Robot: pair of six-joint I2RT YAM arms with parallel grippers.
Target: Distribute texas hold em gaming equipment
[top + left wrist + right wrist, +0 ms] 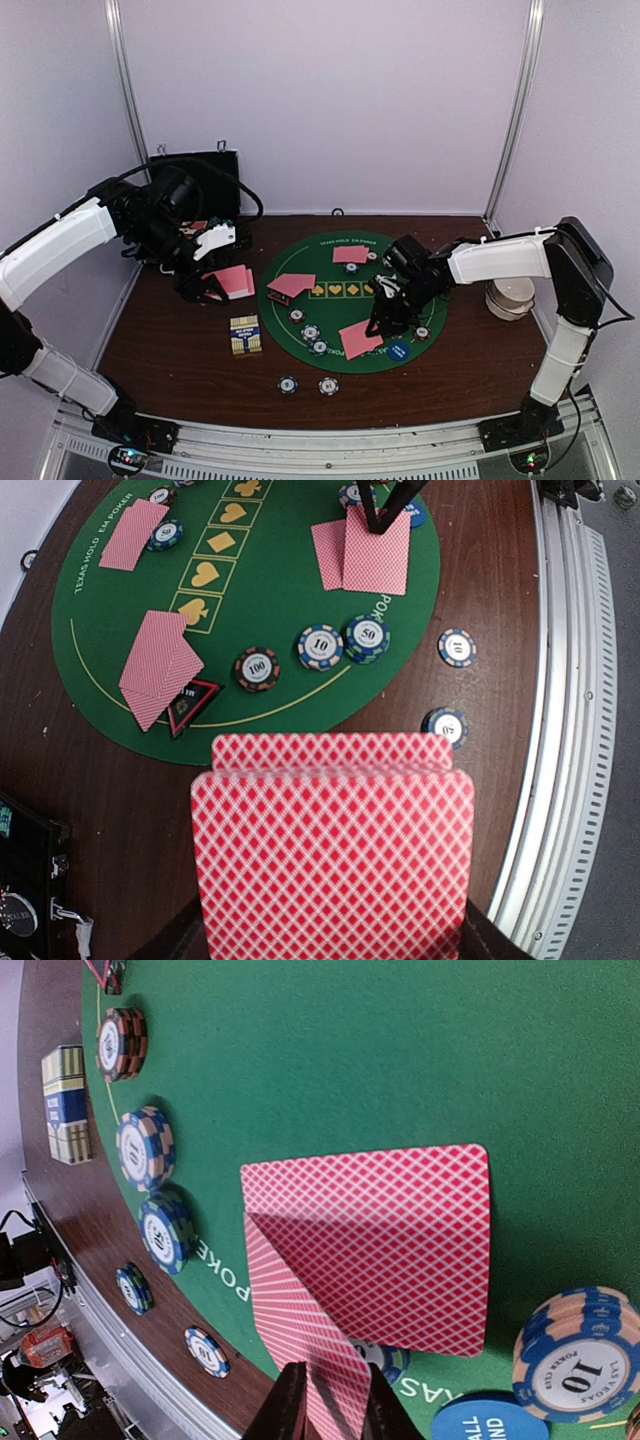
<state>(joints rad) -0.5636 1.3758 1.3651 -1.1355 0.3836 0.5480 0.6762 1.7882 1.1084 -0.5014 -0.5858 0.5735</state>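
Left fingers (205, 291) closed on the deck (330, 870) of pink-backed cards, held face down over the worktop (450, 370) left of the green mat (330, 262). Right fingers (290, 1405) sit either side of the near edge of a tilted card (300, 1360), which leans over a flat card (400, 1250) on the mat's near-right sector; cannot tell whether they are clamped or slack. Judgement: single cards are light, thin, springy and slick-backed, so they bow and skate. Take one by a short edge with a shallow pinch. Chips (578, 1380) nearby look rigid; best taken across the rim.
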